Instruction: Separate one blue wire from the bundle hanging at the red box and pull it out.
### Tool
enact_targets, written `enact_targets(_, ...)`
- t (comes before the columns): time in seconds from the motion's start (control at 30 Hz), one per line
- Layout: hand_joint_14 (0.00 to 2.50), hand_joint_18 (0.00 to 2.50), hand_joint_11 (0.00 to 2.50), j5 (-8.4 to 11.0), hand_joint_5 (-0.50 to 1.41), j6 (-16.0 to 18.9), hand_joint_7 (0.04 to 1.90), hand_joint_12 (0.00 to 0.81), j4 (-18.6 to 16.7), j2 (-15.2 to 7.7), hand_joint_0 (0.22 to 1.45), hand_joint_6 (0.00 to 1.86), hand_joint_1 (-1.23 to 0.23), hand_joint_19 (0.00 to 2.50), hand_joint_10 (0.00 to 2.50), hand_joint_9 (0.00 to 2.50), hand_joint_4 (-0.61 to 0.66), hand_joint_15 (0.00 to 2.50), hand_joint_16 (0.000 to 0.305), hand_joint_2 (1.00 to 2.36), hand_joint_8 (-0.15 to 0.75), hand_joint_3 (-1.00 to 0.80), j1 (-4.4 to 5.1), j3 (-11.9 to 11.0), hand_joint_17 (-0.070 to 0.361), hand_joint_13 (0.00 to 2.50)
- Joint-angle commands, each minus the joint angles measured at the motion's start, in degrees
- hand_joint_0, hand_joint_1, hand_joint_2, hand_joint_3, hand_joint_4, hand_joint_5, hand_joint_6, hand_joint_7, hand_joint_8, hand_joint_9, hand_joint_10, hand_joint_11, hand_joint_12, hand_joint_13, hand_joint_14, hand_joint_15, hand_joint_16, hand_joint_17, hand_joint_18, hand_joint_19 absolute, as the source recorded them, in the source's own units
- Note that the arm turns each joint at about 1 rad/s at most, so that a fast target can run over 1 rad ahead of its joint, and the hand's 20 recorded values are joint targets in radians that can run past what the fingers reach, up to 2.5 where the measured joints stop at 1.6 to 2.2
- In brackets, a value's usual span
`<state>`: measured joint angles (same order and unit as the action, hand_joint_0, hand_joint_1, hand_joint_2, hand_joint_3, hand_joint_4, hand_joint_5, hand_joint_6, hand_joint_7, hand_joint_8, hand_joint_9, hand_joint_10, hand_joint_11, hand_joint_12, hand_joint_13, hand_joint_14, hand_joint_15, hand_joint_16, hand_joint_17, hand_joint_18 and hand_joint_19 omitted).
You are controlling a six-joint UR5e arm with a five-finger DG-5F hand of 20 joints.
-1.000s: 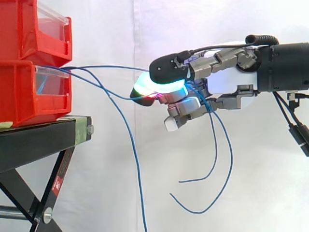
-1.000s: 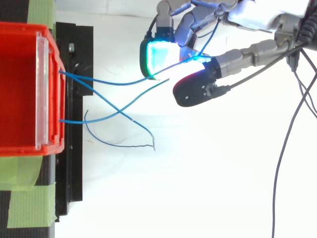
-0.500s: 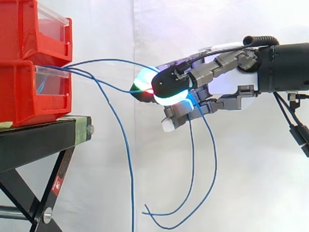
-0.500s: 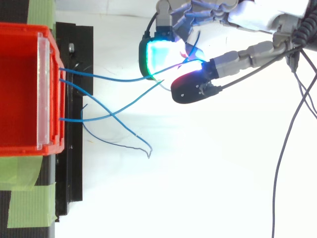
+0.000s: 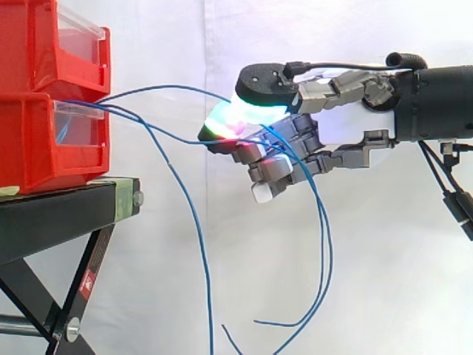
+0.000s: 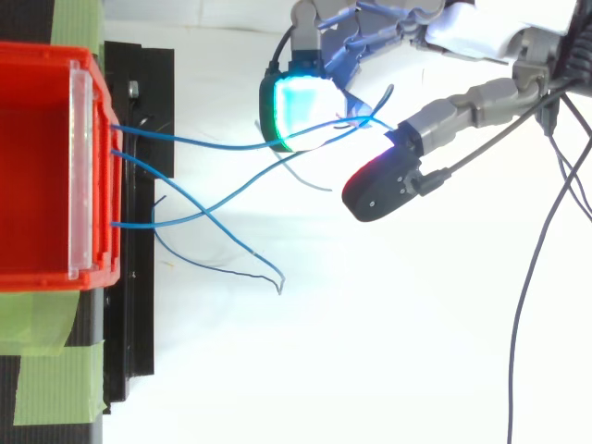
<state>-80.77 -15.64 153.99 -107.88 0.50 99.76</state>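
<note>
We see in the side view that the blue wires (image 5: pixel 177 86) leave the front of the lower red bin (image 5: pixel 44 148), which stands on the black stand (image 5: pixel 59 214) at its right edge, under an upper red bin (image 5: pixel 37 44). A trace of blue shows behind the lower bin's clear front panel (image 5: pixel 77 122). One wire drops just beside the stand's right edge to the bottom of the view. Two others span the gap to the hand (image 5: pixel 344 126), cross its loosely bent fingers (image 5: pixel 277 166), then hang below it in long loops, with two free ends visible.

We take the spacing from the top view. Three wires leave the bin's front rim (image 6: pixel 97 268) at separate places and cross one another between the stand and the hand. The thumb (image 6: pixel 384 185) stands spread wide from the fingers (image 6: pixel 301 109), with a clear gap between them. The two wires lie over the edge of the glowing pad and run into that gap. We see them draped, not pinched. The side view alone shows the thumb raised above the wires.

Green tape (image 6: pixel 46 379) lies on the stand beside the bin's near corner
</note>
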Motion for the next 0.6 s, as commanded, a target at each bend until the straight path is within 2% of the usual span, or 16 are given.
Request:
enact_targets(0.0,0.48,0.52,1.87,0.00,-0.21,0.00,1.27,0.390,0.00,0.03,0.52,0.64,-0.80,0.87,0.39,0.61,0.23,1.65,0.055,1.00,0.336,-0.50,0.03,0.00,0.124,0.74)
enact_targets(0.27,0.36,0.57,1.83,0.00,-0.19,0.00,1.17,0.360,0.00,-0.05,0.57,0.69,-0.69,0.87,0.45,0.75,0.24,1.68,0.051,1.00,0.331,-0.49,-0.06,0.00,0.116,0.86)
enact_targets(0.57,0.31,0.59,1.81,0.00,-0.19,0.00,1.13,0.355,0.26,-0.05,0.63,0.75,-0.69,0.87,0.59,0.81,0.22,1.69,0.049,1.01,0.320,-0.38,-0.06,0.00,0.110,0.91)
